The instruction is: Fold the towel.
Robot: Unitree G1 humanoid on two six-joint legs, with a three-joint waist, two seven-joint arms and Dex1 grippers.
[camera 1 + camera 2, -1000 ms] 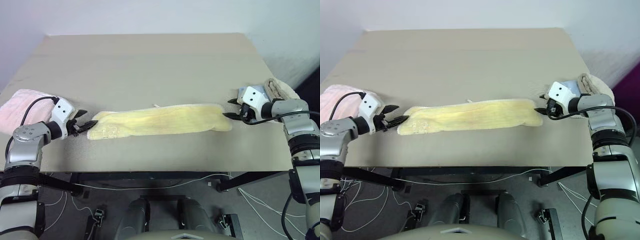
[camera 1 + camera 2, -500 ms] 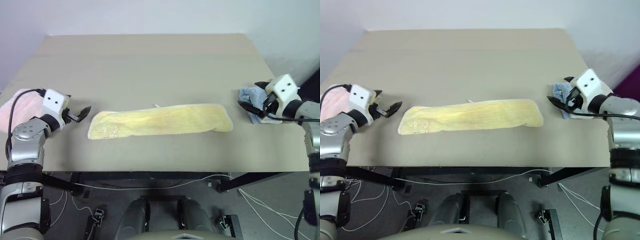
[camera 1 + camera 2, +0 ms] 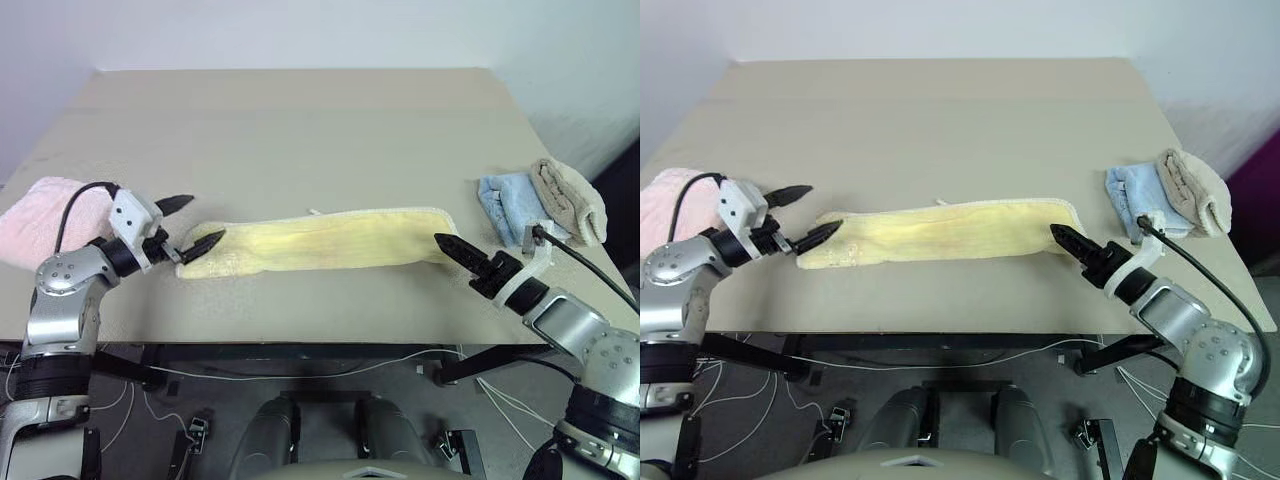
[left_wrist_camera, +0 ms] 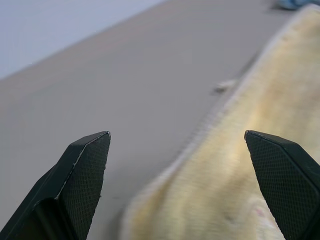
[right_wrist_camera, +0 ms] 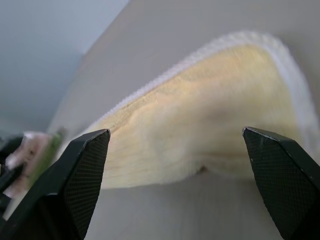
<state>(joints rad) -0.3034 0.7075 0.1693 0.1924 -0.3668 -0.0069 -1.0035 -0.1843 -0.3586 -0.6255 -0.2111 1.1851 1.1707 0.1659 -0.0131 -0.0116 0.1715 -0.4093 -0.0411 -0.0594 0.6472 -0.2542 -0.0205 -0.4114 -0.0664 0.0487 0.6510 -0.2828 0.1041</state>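
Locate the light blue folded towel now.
In the left eye view, the light blue folded towel lies near the table's right edge, against the beige folded towel, just right of the yellow towel's end.

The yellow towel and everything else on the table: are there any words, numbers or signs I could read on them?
No readable text anywhere.
The towel has a small white label at its far edge: too small to read.
The pink towel, blue towel and beige towel: no writing shows.

Towel (image 3: 330,240) across table (image 3: 300,120) centre, one folded towel (image 3: 45,215) at 9 o'clock, two folded towels (image 3: 540,200) at 3 o'clock
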